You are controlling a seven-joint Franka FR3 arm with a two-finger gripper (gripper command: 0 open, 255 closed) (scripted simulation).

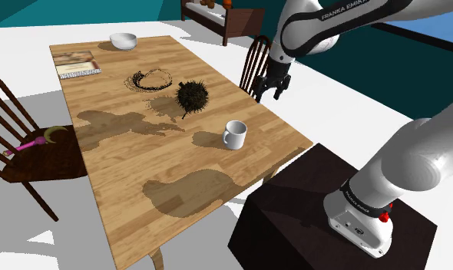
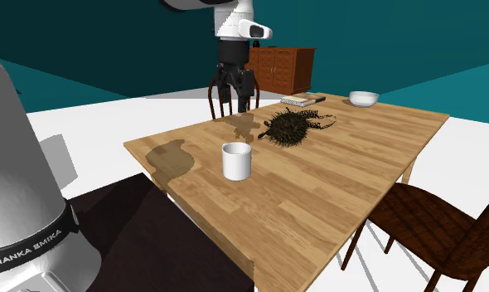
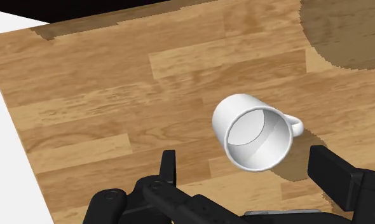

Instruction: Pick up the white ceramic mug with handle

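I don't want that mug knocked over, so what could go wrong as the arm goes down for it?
The open end effector hangs high, off to one side of the mug, so a straight descent could miss or clip the rim. The handle juts toward one finger; closing across it may twist the mug.

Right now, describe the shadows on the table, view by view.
Shoulder view: broad dark shadows cross the wooden table, and the white mug casts a small one toward that view's left. Second exterior view: a dark patch lies on the table beside the mug. Wrist view: the mug's shadow spreads from its handle side.
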